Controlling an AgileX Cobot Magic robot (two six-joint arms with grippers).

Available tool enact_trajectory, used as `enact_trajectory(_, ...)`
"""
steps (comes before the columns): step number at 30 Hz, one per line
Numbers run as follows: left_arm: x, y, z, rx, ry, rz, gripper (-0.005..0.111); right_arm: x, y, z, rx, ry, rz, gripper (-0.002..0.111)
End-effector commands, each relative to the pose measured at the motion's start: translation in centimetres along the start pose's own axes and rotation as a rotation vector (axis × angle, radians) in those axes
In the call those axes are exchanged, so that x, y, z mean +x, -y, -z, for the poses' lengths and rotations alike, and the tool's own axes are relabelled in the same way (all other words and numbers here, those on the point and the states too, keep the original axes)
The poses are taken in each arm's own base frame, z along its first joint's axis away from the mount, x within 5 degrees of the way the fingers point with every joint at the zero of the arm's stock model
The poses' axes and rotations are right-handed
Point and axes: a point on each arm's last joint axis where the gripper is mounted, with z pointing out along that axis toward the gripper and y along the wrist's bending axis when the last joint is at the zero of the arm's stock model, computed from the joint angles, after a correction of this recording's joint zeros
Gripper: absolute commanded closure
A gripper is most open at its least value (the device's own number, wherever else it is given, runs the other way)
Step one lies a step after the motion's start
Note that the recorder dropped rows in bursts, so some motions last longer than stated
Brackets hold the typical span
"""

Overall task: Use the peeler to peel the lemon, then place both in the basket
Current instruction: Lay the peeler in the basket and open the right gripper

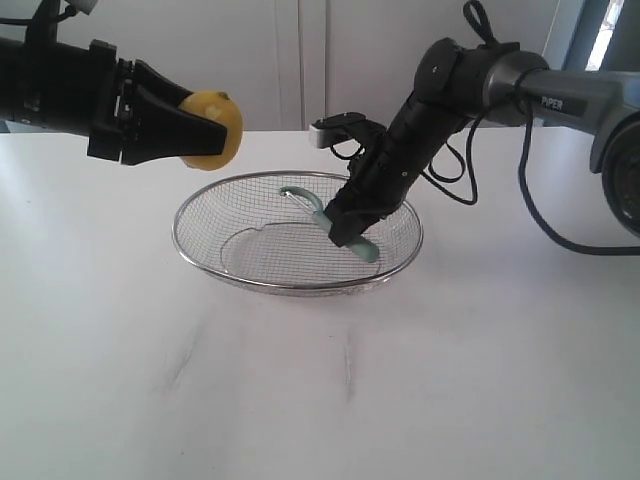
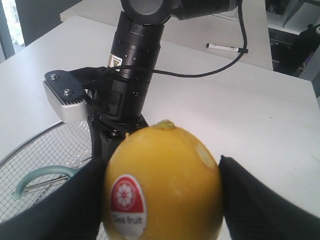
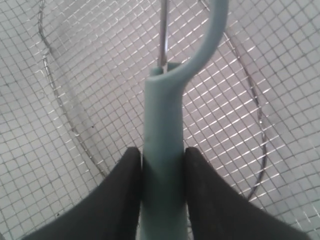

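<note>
**Position.** The lemon (image 2: 165, 180) is held in the air by the left pincer (image 1: 205, 130), above the surface (image 1: 150, 380) and just outside the left rim of the basket (image 1: 300, 289). The pincer is closed on the fruit's two flanks. The right pincer (image 3: 162, 195) is narrow and clamps the handle of the peeler (image 3: 162, 125), which lies low inside the basket. The views do not show whether the peeler touches the mesh.

**Materials.**
- Lemon: oval, bright yellow, waxy skin with a small nub at the top, a red-and-white sticker (image 2: 127, 197) and one small pale patch.
- Peeler: smooth pale teal plastic handle, flaring into a curved fork that carries a thin metal blade.
- Basket: shallow oval of fine silver wire mesh with a thick metal rim.

**Handling.**
- Lemon: probably firm and moderately heavy. The glossy, rounded skin may roll or slip, so grip across the widest part.
- Peeler: likely light and rigid. Hold it at mid-handle, clear of the blade. The smooth plastic may twist under cutting load.
- Basket: the mesh should flex slightly, and the basket may slide if pushed.
</note>
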Motion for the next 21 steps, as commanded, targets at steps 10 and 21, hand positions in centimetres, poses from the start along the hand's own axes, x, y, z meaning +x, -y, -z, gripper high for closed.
enact_trajectory(10, -0.4, 0.3, 0.0, 0.011, 0.016, -0.003, 0.107, -0.1, 1.2, -1.1, 0.057, 0.040, 0.004, 0.108)
enact_trajectory(21, -0.4, 0.0, 0.0, -0.023, 0.014, 0.000, 0.107, 0.2, 1.6, -1.6, 0.081, 0.024, 0.015, 0.107)
